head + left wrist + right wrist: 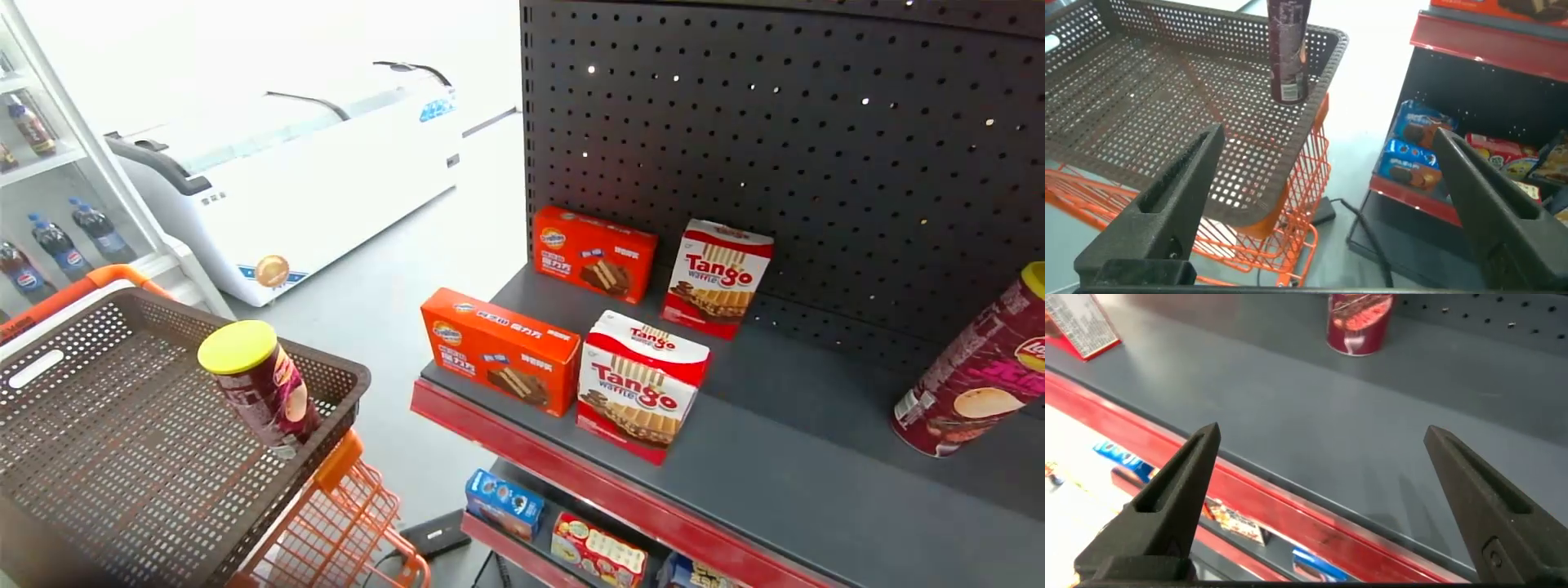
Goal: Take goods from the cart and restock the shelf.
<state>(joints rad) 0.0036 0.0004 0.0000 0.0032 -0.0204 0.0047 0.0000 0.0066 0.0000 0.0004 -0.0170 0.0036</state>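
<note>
Target item: a tall maroon cylindrical snack can with a yellow plastic lid (260,384), standing upright on the floor of the brown perforated plastic basket (122,457), close to the basket corner nearest the shelf. The basket is sitting on top of the orange wire cart (343,523). The can's printed wall is looking glossy, with a pale chip picture low on the side and dark print running along its length in the left wrist view (1288,49). Judgement: it is probably light and stiff, a thin tube that would dent under a hard squeeze, smooth enough to slip, and tall enough to tip if nudged near the top. The best hold is looking like across the mid-body, below the lid, with moderate pressure. The left gripper (1327,137) is hanging above the basket's outer rim with its two black fingers spread wide and nothing between them. The right gripper (1323,434) is hovering over the red front edge of the grey shelf board (775,457), fingers likewise wide apart and empty. A matching maroon can (976,376) is already standing at the shelf's right. Two orange biscuit boxes (500,349) and two red-and-white wafer boxes (641,384) are occupying the left end, leaving bare board between them and that can.
</note>
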